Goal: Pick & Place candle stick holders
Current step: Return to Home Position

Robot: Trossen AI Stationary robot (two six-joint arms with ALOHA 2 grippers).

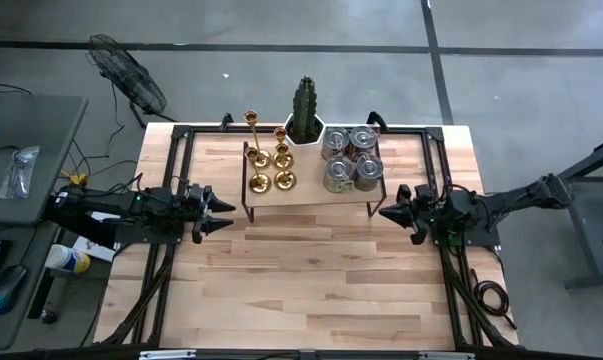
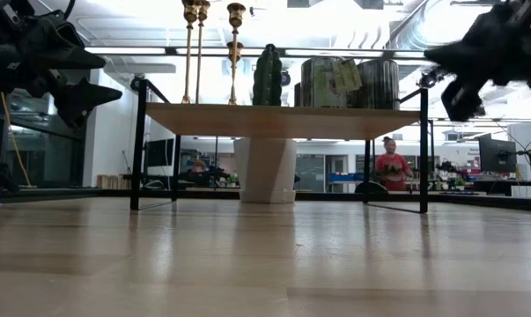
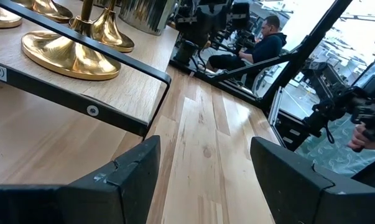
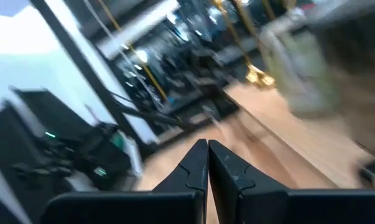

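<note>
Several gold candle stick holders point(image 1: 268, 160) stand by their round bases on the left half of a raised wooden shelf point(image 1: 311, 190); their stems show in the low view point(image 2: 195, 48) and their bases in the left wrist view point(image 3: 69, 53). My left gripper point(image 1: 221, 212) is open and empty, in the air just left of the shelf's near left corner. My right gripper point(image 1: 393, 211) is shut and empty, in the air just right of the shelf's near right corner.
A potted cactus point(image 1: 304, 108) stands at the shelf's far edge. Several silver tins point(image 1: 352, 157) fill the shelf's right half. The black-framed shelf stands on thin legs point(image 2: 139, 145). A person point(image 2: 390, 163) sits beyond the table. Bare table point(image 1: 311, 280) lies nearer.
</note>
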